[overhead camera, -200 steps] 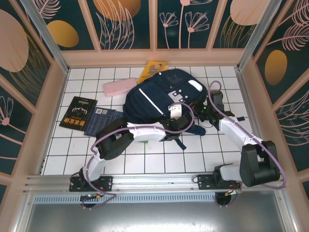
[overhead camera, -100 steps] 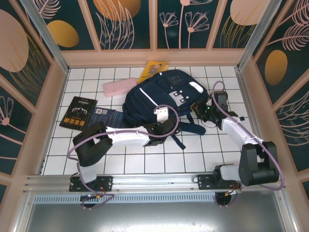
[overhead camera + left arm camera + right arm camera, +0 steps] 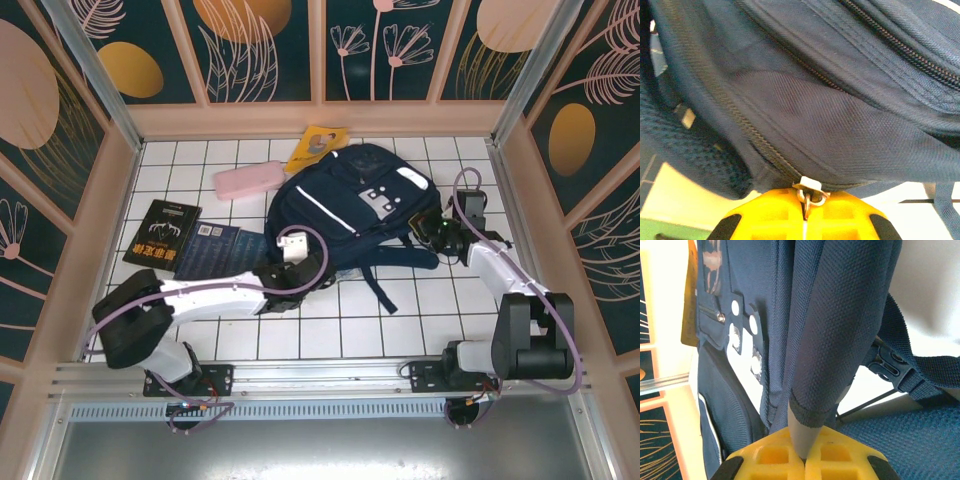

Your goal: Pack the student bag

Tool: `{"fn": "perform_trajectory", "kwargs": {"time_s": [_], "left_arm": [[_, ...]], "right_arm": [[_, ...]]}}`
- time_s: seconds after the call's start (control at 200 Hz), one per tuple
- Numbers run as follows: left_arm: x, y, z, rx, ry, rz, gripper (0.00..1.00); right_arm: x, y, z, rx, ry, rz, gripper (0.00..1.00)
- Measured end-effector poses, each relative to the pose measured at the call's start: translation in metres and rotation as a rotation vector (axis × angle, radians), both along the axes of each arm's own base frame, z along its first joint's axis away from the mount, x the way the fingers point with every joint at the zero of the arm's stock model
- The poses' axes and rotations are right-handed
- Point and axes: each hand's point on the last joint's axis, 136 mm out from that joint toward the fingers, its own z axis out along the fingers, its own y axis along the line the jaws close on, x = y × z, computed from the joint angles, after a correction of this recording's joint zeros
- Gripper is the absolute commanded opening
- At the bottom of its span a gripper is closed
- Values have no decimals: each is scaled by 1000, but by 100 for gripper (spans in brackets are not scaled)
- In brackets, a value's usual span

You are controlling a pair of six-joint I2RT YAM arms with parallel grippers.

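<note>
Student bag [image 3: 350, 205]: large, navy, with white stripes. Lying flat, front face up, on the far half of the white-tiled table [image 3: 420, 320], from centre towards the right edge. One dark webbing strap [image 3: 375, 285] trailing towards the near edge.

Left claw [image 3: 312, 264]: at the near-left side of the bag, arm stretched low across the table from the near-left corner. Yellow fingers [image 3: 770, 215] clenched together on a small metal zip pull [image 3: 809, 189] at the end of a long zip track, seen in the left wrist view.

Right claw [image 3: 432, 228]: at the right side of the bag. Yellow fingers [image 3: 840, 452] pressed tight on the grey lower end of a padded navy strap [image 3: 835, 330], seen in the right wrist view. Black buckle [image 3: 890, 365] just beside that strap.

Pink pencil case [image 3: 244, 181]: just left of the bag, towards the far edge.

Yellow book [image 3: 318, 143]: at the far edge, partly under the top of the bag.

Black book [image 3: 161, 232]: near the left edge, cover up.

Blue booklet [image 3: 215, 250]: between the black book and the bag, touching the black book.
</note>
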Motion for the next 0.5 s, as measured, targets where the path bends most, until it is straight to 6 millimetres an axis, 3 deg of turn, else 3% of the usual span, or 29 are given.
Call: {"fn": "perform_trajectory", "kwargs": {"time_s": [0.14,0.265,0.46,0.5], "left_arm": [[0,7,14,-34,-14,-19,0],[0,4,14,-4,-13,-91,0],[-2,-36,17,10,12,-326,0],[0,-48,18,6,20,-367,0]], "right_arm": [[-1,4,-6,13,19,22,0],[2,1,-15,-1,43,24,0],[30,-22,-18,-71,61,-23,0],[38,-29,-16,-94,53,-39,8]]}}
